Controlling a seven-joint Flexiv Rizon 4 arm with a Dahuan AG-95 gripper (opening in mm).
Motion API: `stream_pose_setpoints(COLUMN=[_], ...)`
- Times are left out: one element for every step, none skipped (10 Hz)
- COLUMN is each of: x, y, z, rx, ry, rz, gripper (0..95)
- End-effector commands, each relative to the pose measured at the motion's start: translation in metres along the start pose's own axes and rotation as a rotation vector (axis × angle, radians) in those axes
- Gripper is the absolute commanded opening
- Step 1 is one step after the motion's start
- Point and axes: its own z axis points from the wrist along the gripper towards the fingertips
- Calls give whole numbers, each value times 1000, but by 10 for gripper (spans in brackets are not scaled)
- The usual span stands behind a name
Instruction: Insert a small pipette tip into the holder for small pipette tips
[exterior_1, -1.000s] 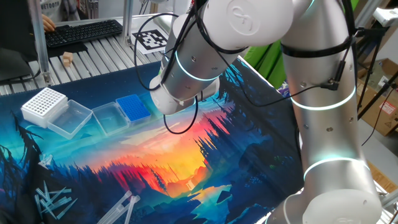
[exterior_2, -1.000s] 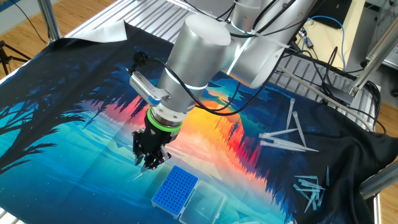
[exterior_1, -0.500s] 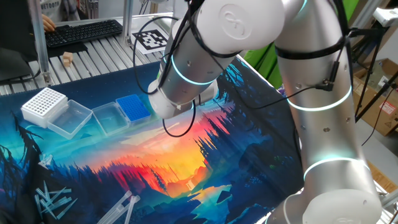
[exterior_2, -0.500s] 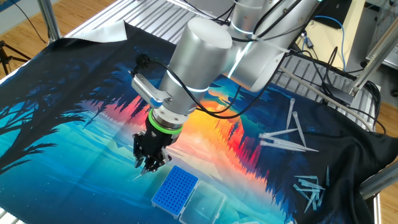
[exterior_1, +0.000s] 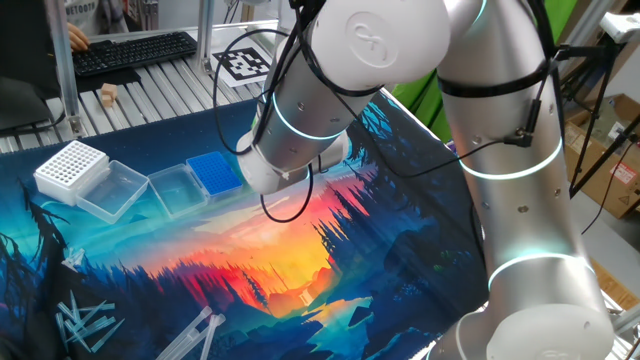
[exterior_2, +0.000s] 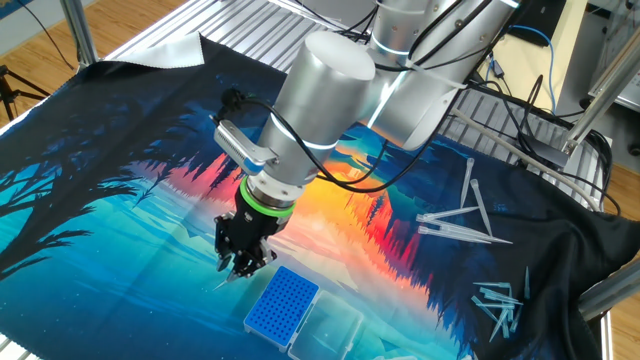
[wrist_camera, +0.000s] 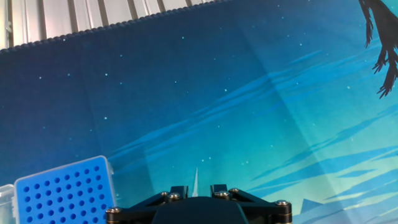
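While gripping small pipette tip (wrist_camera: 196, 178) — tool (exterior_2: 240, 262) beside holder (exterior_2: 281, 303)

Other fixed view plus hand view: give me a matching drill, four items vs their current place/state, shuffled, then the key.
Items:
1. small pipette tip
2. blue holder
3. white perforated rack
4. long clear tips

Places/states:
A. scattered loose on the mat
B. pinched in the gripper, point sticking out
C. on the mat, lid swung open beside it, holes showing
D. at the mat's edge near the metal slats

Pairs: 1-B, 2-C, 3-D, 4-A
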Motion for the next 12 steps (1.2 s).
stream_pose_setpoints(x=[0, 0, 0, 0, 0, 0, 0, 0, 0, 0, 0, 0], y=[1, 1, 2, 2, 2, 2, 3, 3, 3, 2, 3, 3], z=[3, 7, 8, 8, 9, 9, 10, 10, 11, 11, 12, 12], rx=[0, 0, 0, -1, -1, -1, -1, -2, -2, -2, -3, -3], ry=[0, -5, -10, -12, -13, -13, -14, -15, -15, -16, -17, -19], rz=[3, 8, 9, 11, 14, 14, 15, 15, 16, 16, 18, 19], gripper=[190, 190, 190, 190, 190, 190, 190, 190, 190, 190, 190, 0])
